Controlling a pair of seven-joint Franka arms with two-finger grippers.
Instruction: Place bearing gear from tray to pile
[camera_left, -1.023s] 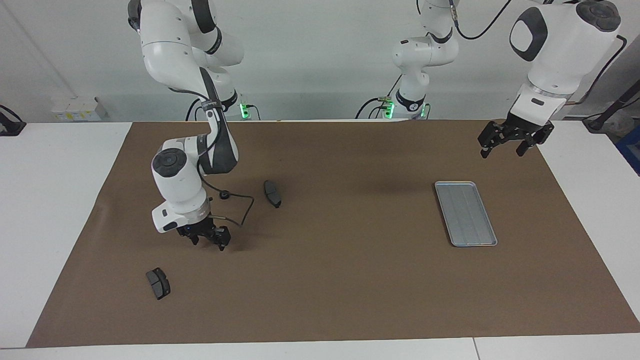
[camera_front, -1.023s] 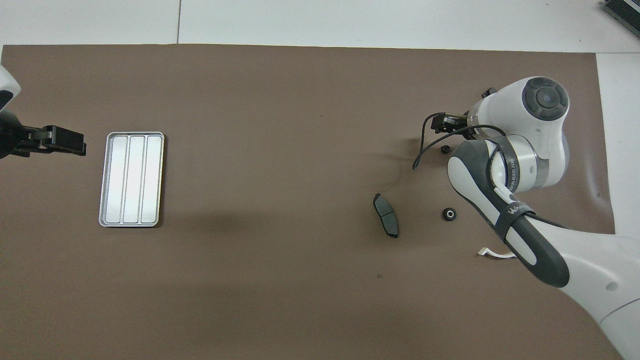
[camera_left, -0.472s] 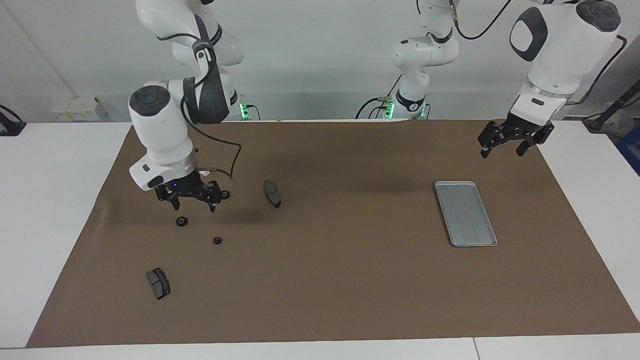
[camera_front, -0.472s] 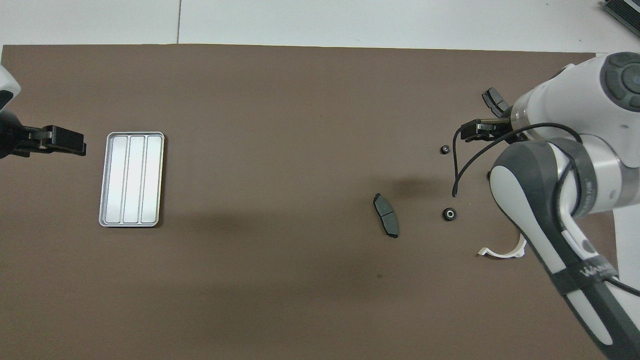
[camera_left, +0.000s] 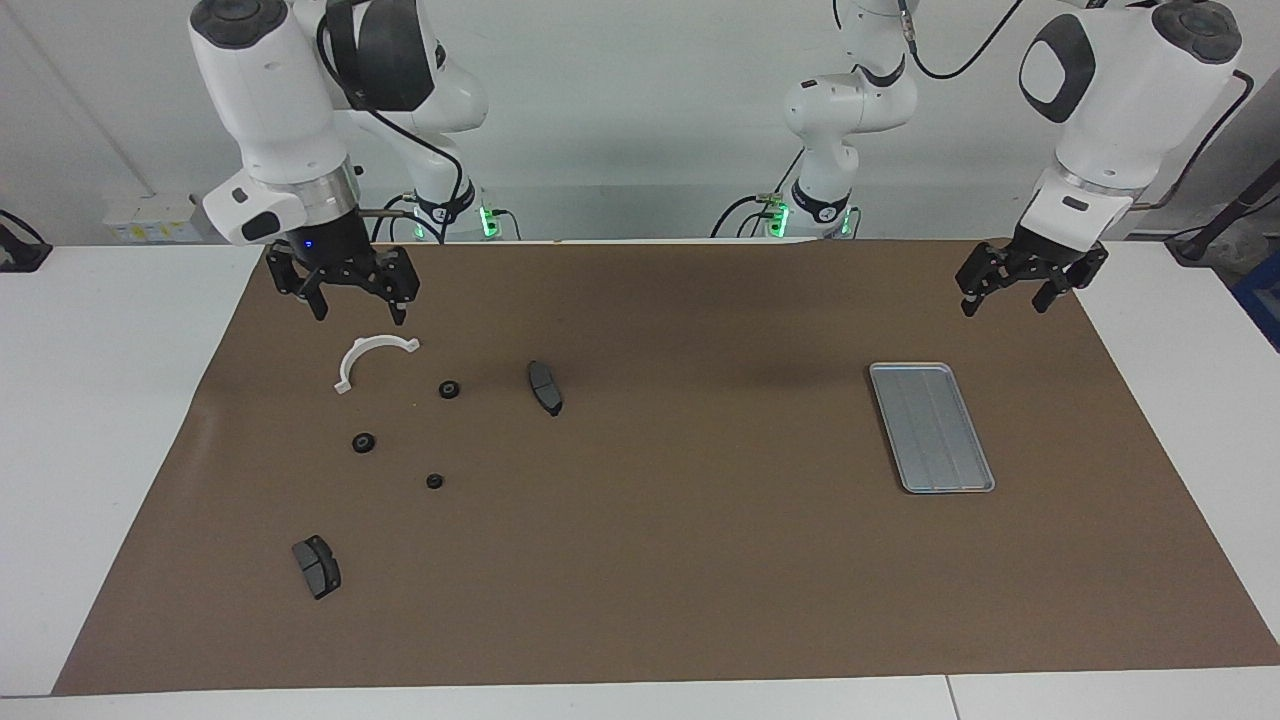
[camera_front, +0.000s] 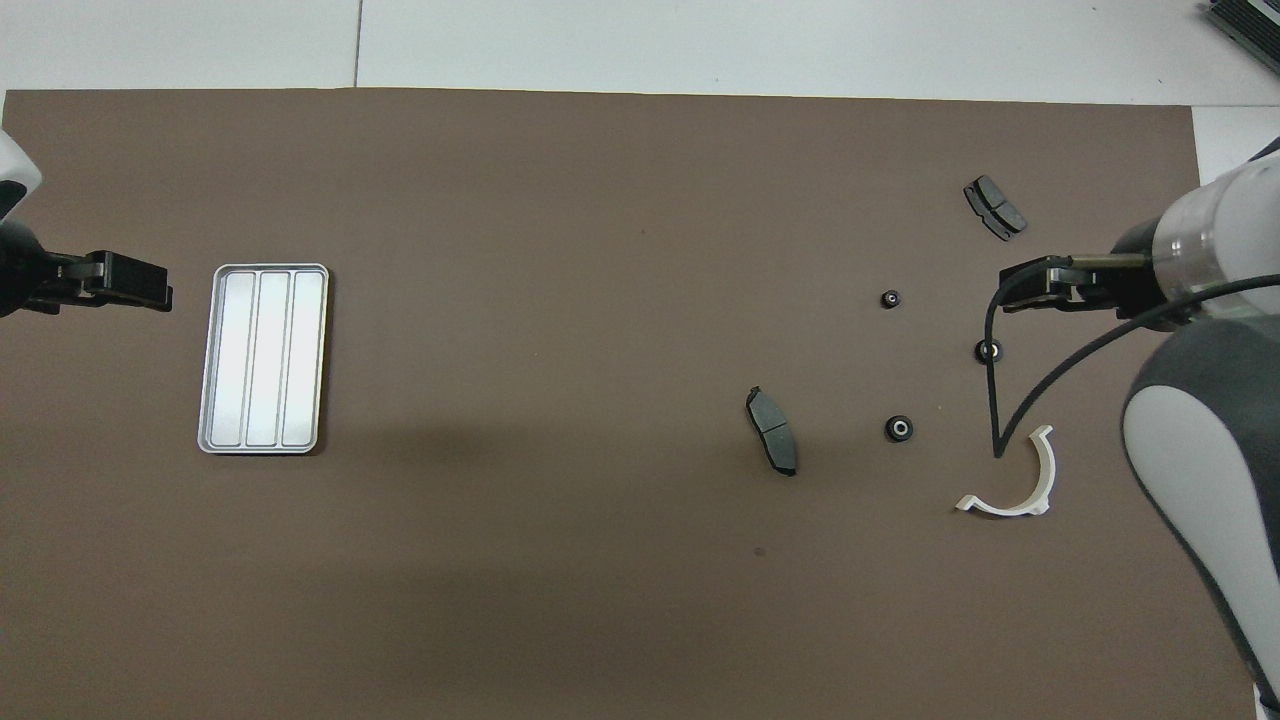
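The silver tray (camera_left: 930, 427) (camera_front: 263, 358) lies toward the left arm's end of the table with nothing in it. Three small black bearing gears (camera_left: 449, 389) (camera_left: 364, 442) (camera_left: 434, 481) lie on the mat in the pile at the right arm's end. With them are a white half-ring bracket (camera_left: 370, 358) (camera_front: 1010, 490) and two dark brake pads (camera_left: 545, 387) (camera_left: 316, 566). My right gripper (camera_left: 358, 302) (camera_front: 1045, 285) hangs high over the mat beside the bracket, open and holding nothing. My left gripper (camera_left: 1003, 298) (camera_front: 120, 285) waits open in the air over the mat's corner by the tray.
A brown mat (camera_left: 680, 560) covers most of the white table. The same three gears show from above (camera_front: 899, 428) (camera_front: 988, 350) (camera_front: 890, 298). A black cable (camera_front: 1000, 400) dangles from the right arm over the pile.
My right gripper has risen from low over the pile and drawn back toward its base, leaving a gear on the mat and uncovering the bracket and gears. The left arm has not moved.
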